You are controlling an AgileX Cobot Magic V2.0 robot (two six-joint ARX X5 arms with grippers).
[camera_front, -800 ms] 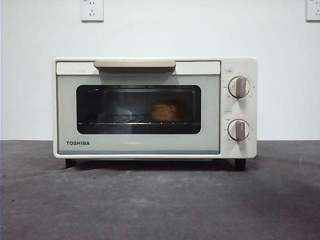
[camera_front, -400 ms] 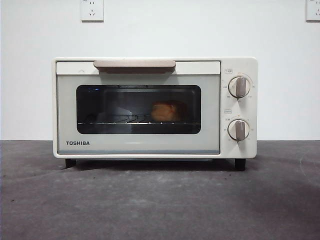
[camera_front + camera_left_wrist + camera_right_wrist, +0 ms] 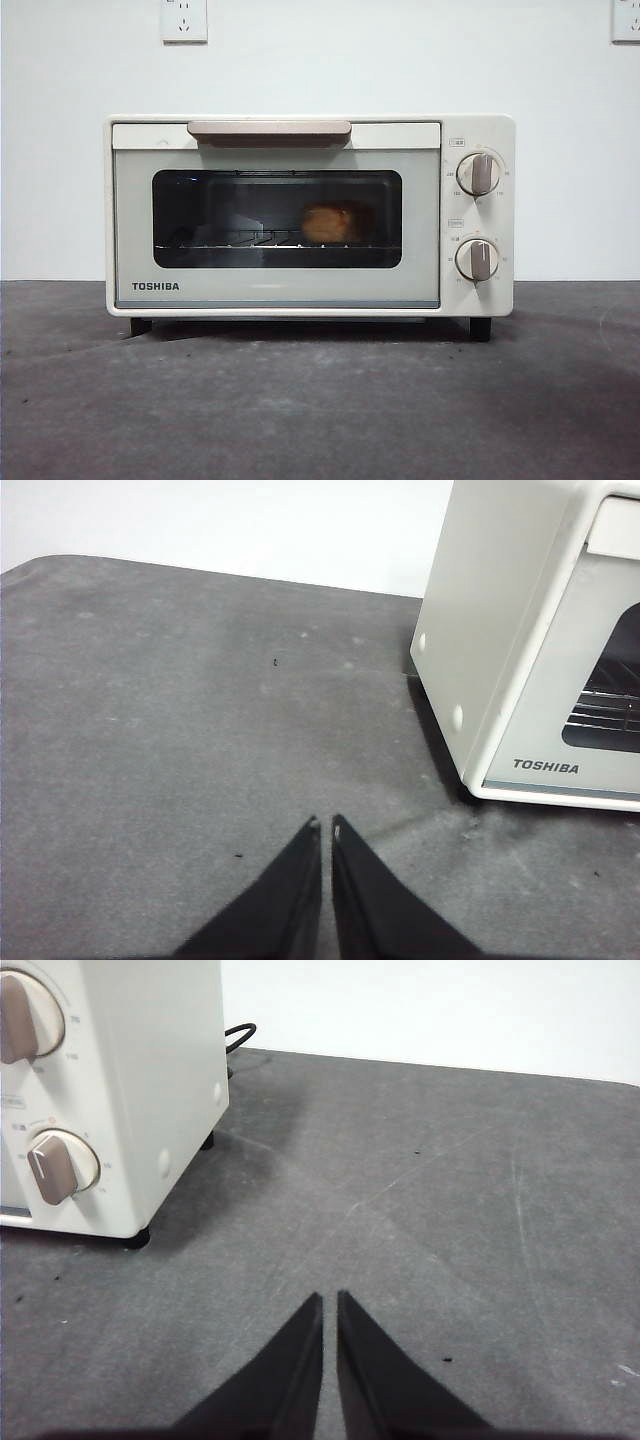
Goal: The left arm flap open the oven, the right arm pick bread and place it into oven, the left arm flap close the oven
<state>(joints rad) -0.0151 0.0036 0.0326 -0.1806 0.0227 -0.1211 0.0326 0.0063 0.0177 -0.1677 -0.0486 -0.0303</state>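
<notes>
The cream-white TOSHIBA oven (image 3: 310,215) stands on the dark table with its door shut and its pinkish-beige handle (image 3: 269,129) at the top. The golden-orange bread (image 3: 331,223) sits on the wire rack (image 3: 250,240) inside, seen through the dark window, right of centre. My left gripper (image 3: 323,826) is shut and empty over bare table, off the oven's (image 3: 530,640) left side. My right gripper (image 3: 329,1300) is shut and empty over bare table, off the side of the oven (image 3: 130,1090) that has the knobs. Neither arm shows in the front view.
Two round knobs (image 3: 478,173) sit on the oven's right panel. A black cable (image 3: 238,1036) runs behind the oven. Wall sockets (image 3: 184,20) are on the white wall. The dark grey table (image 3: 320,400) stretches in front of the oven.
</notes>
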